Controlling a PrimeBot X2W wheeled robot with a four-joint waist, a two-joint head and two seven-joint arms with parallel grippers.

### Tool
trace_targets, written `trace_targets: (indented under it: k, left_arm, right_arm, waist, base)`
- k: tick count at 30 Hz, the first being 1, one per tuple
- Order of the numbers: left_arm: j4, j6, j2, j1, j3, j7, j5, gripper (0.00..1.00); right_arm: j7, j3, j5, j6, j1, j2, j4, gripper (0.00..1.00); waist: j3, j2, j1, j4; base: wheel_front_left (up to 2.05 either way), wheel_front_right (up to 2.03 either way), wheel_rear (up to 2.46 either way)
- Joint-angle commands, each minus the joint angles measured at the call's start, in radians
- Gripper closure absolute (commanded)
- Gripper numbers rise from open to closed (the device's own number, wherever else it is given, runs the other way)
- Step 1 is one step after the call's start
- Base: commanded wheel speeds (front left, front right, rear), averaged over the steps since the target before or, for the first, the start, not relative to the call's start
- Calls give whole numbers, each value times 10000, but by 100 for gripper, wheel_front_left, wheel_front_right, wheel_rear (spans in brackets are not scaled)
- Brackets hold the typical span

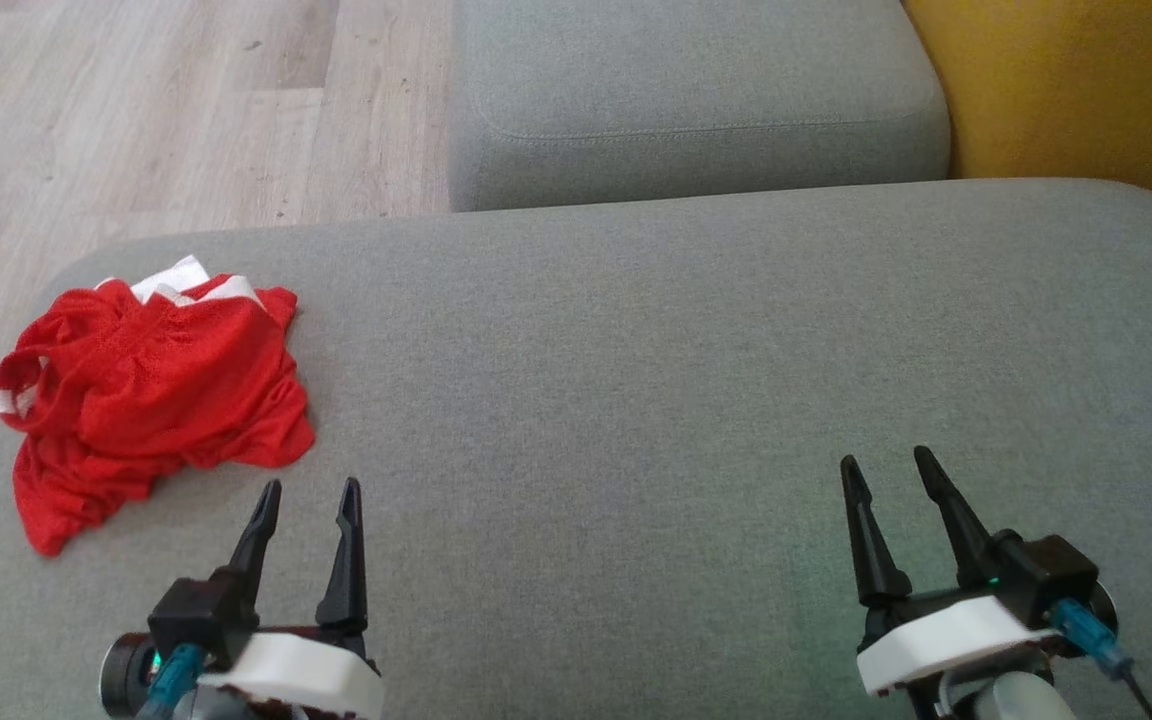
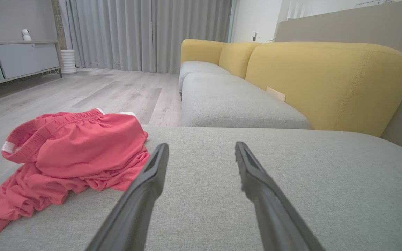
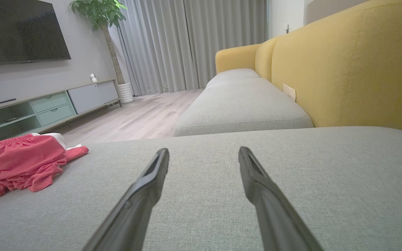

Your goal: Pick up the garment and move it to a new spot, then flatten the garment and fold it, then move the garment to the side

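My left gripper [image 1: 310, 485] and right gripper [image 1: 886, 458] hover over the grey seat cushion [image 1: 636, 380], fingers spread apart and holding nothing. The red garment [image 1: 146, 390] lies crumpled near the cushion's left edge, just ahead-left of my left gripper, so I judge the first pick-up is not yet begun and calls for reaching there and closing on a raised fold. Nothing blocks the reach, though the wooden floor [image 1: 136, 110] lies just past that edge.
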Motion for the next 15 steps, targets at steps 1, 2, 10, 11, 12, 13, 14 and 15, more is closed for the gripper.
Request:
trace_targets:
  k: [1,2,10,11,12,13,14,15]
  left_arm:
    - [-364,61,80,-471,394,-124,28,0]
    - [-370,69,80,-475,395,-124,39,0]
    - [-465,195,80,-604,436,-124,172,0]
    - [-472,198,80,-609,426,-124,158,0]
    - [-472,198,80,-609,426,-124,158,0]
    - [-486,208,80,-606,429,-124,141,0]
    - [-510,235,80,-594,456,-124,133,0]
    - [-528,250,80,-573,479,-124,121,0]
  right_arm:
    - [-136,207,-107,-9,-363,-53,-284,0]
    - [-136,208,-109,-9,-364,-53,-280,0]
    - [-136,-18,-116,-9,-254,-53,-224,0]
    - [-136,-47,-139,-9,-231,-53,-217,0]
    - [-136,-47,-139,-9,-231,-53,-217,0]
    - [-136,-64,-154,-9,-214,-53,-219,0]
    - [-136,-64,-161,-9,-209,-53,-220,0]
    - [-136,-72,-161,-9,-208,-53,-227,0]
  waist:
    - [9,0,0,3]
    - [14,0,0,8]
    - [97,0,0,587]
    - [112,0,0,741]
    - [112,0,0,741]
    - [134,0,0,884]
    - [158,0,0,1023]
    - [187,0,0,1181]
  base:
    - [0,0,0]
    - [0,0,0]
    - [0,0,0]
    - [0,0,0]
    - [0,0,0]
    - [0,0,0]
    - [0,0,0]
    - [0,0,0]
